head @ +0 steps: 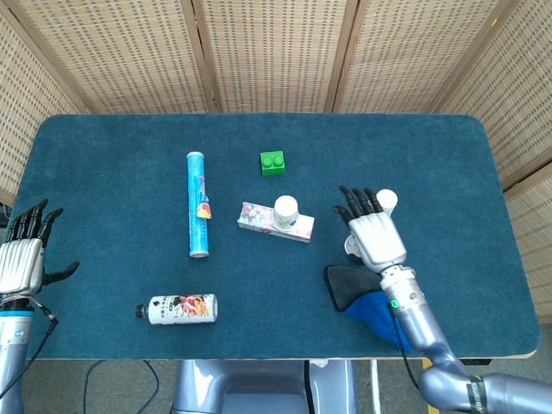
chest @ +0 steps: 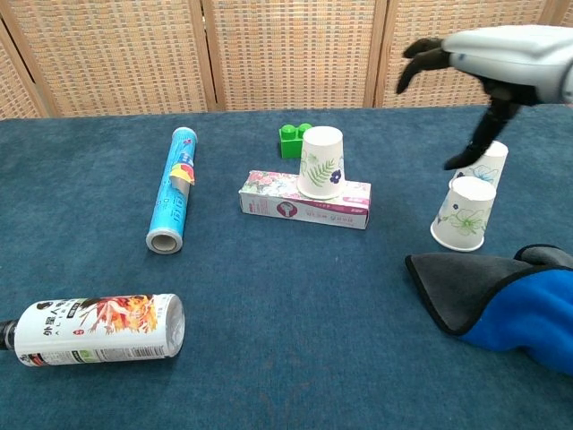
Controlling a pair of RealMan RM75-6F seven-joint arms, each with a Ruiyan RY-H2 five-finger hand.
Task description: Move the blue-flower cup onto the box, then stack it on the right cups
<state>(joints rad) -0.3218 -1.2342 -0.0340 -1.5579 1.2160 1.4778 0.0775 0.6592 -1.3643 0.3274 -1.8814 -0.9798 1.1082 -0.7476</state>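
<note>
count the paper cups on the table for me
3. One cup stands upside down on the floral box mid-table. Two more sit at the right: the near cup and the far cup behind it, under the right hand.

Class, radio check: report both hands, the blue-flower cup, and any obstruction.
Left hand open, at table edge. Right hand open, above the right cups. Blue-flower cup upside down on the box. Nothing between cup and hand.
</note>
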